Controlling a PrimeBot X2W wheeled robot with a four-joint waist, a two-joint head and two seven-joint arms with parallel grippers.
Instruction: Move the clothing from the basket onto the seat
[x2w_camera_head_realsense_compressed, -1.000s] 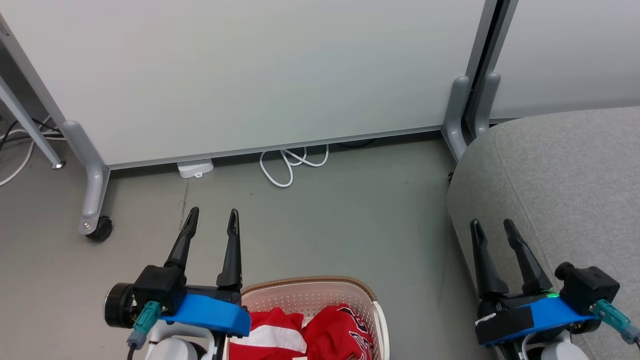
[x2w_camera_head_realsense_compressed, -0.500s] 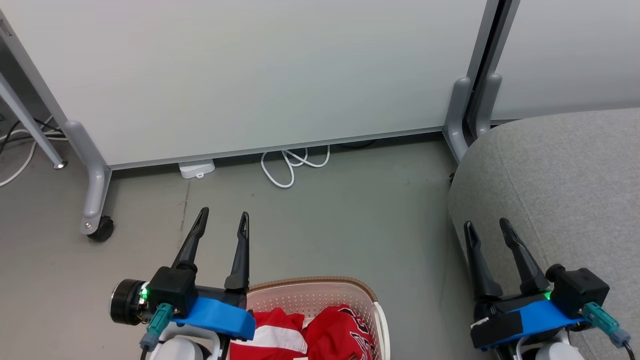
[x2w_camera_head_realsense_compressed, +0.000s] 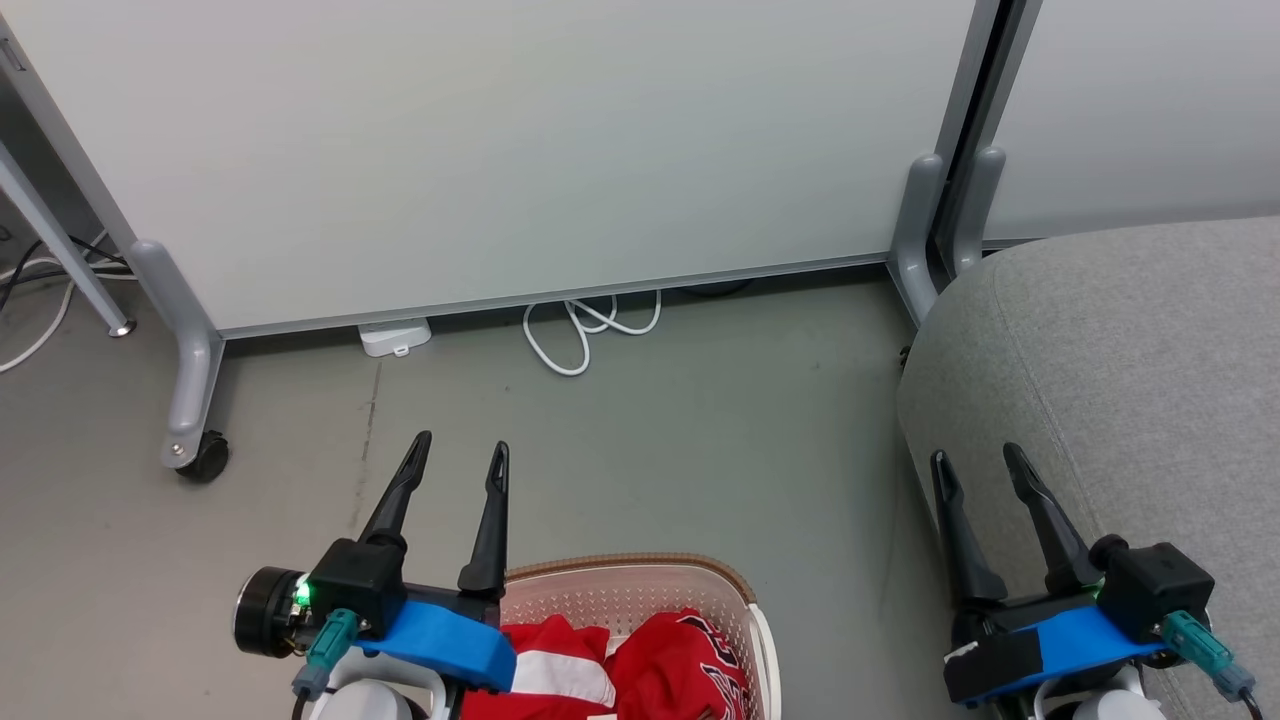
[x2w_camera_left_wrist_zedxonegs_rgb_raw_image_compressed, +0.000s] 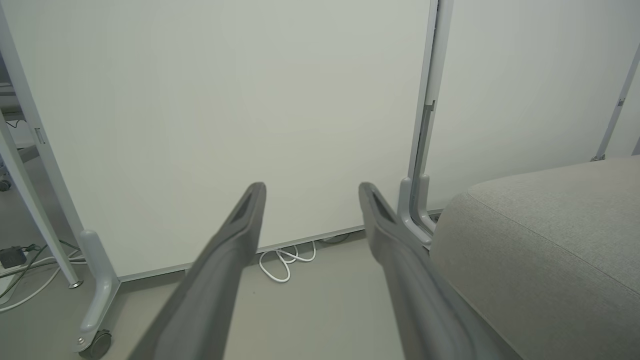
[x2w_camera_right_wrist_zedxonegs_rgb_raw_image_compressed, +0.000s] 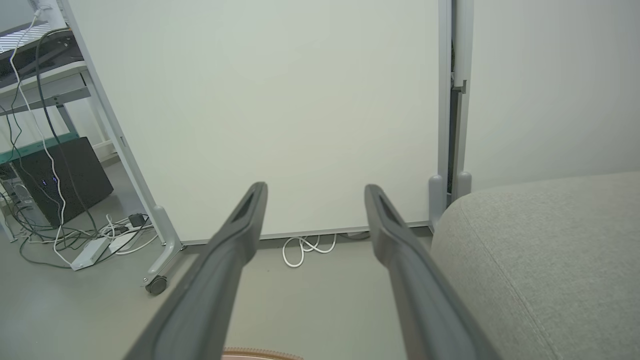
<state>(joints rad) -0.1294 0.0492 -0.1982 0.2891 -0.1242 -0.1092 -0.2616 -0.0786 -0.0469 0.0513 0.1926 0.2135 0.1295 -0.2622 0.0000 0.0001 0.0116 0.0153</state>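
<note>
Left end effector (x2w_camera_head_realsense_compressed: 462, 442) and right end effector (x2w_camera_head_realsense_compressed: 975, 452) hover open and empty. Red clothing (x2w_camera_head_realsense_compressed: 660, 670) lies in the basket (x2w_camera_head_realsense_compressed: 640, 562) at six o'clock, with the seat (x2w_camera_head_realsense_compressed: 1120, 350) at three o'clock. The best next move looks like reaching down and pinching a thick fold.

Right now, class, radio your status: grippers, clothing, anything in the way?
Left gripper open, empty, by basket rim. Right gripper open, empty, beside seat. Clothing in basket. Cable by panel, off the route.
</note>
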